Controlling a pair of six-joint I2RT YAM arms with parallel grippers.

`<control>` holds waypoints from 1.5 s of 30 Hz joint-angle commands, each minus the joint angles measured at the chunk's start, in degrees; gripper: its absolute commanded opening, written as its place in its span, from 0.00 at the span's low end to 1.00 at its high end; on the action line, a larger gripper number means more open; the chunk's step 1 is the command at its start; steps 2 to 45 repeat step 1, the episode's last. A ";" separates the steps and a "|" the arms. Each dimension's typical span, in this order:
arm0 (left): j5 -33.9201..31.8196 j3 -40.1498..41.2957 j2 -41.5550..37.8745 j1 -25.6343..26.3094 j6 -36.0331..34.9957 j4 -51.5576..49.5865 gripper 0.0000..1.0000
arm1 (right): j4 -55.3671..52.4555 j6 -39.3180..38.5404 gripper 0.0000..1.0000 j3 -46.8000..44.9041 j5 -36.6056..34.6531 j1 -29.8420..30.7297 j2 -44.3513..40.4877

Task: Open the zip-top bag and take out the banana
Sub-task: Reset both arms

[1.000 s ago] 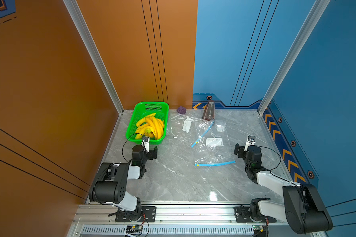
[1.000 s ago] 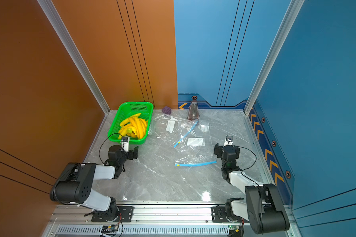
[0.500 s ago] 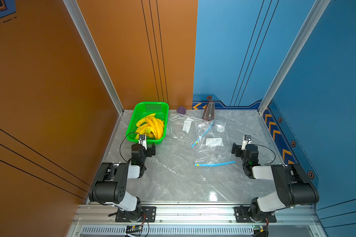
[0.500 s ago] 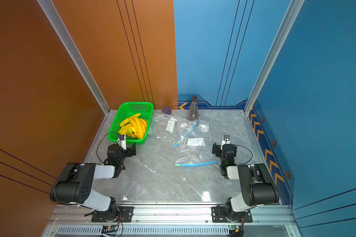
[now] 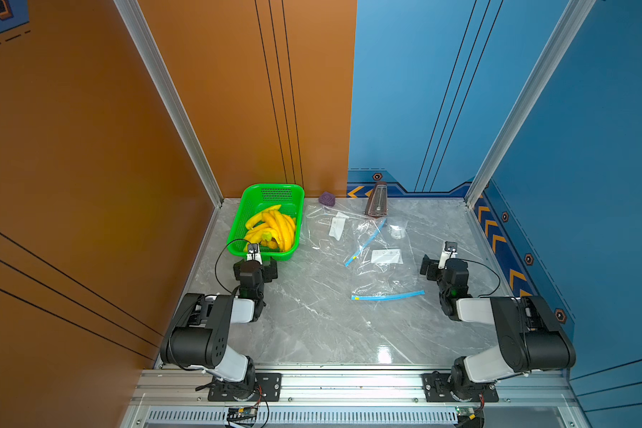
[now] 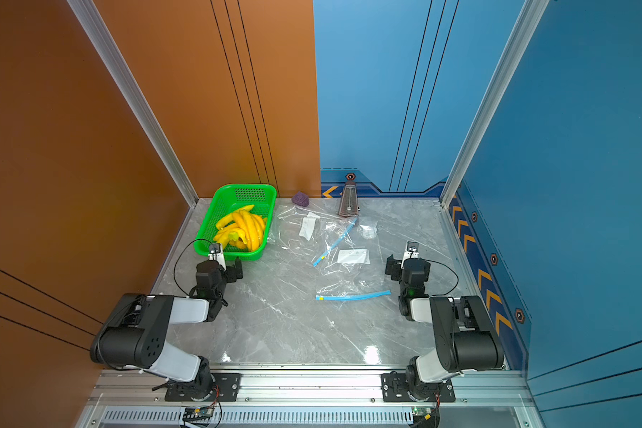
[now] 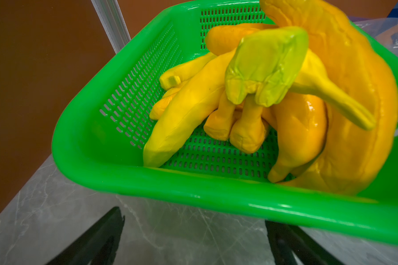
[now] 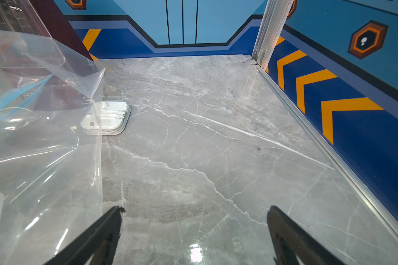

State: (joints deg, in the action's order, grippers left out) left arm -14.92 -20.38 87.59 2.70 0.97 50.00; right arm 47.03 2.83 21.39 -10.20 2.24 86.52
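Observation:
Two clear zip-top bags lie flat mid-table in both top views. The near bag (image 5: 384,276) (image 6: 349,276) has its blue zip strip (image 5: 386,295) toward the front; the far bag (image 5: 353,229) lies behind it. Both show only white labels inside. Several yellow bananas (image 5: 273,229) (image 7: 296,128) are piled in a green basket (image 5: 277,192) (image 7: 216,195). My left gripper (image 5: 255,265) (image 7: 194,220) is open and empty, low at the basket's front rim. My right gripper (image 5: 445,263) (image 8: 194,208) is open and empty, just right of the near bag's edge (image 8: 44,160).
A purple block (image 5: 327,199) and a brown metronome-like object (image 5: 377,200) stand at the back wall. A small clear case with white contents (image 5: 398,231) (image 8: 106,117) rests by the far bag. Walls close in on three sides of the grey marble table (image 5: 312,326).
The right arm has folded back toward its base, and its gripper stays by the bag. The left gripper has crept slightly toward the basket. Both grippers remain open.

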 commanded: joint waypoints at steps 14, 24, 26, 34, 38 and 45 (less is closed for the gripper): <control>-1.96 -0.67 0.31 0.40 0.48 1.07 0.98 | -0.54 0.69 1.00 1.20 0.97 -0.23 0.27; -1.96 -0.67 0.31 0.40 0.48 1.07 0.98 | -0.54 0.69 1.00 1.20 0.97 -0.23 0.27; -1.96 -0.67 0.31 0.40 0.48 1.07 0.98 | -0.54 0.69 1.00 1.20 0.97 -0.23 0.27; -1.96 -0.67 0.31 0.40 0.48 1.07 0.98 | -0.54 0.69 1.00 1.20 0.97 -0.23 0.27; -1.96 -0.67 0.31 0.40 0.48 1.07 0.98 | -0.54 0.69 1.00 1.20 0.97 -0.23 0.27; -1.96 -0.67 0.31 0.40 0.48 1.07 0.98 | -0.54 0.69 1.00 1.20 0.97 -0.23 0.27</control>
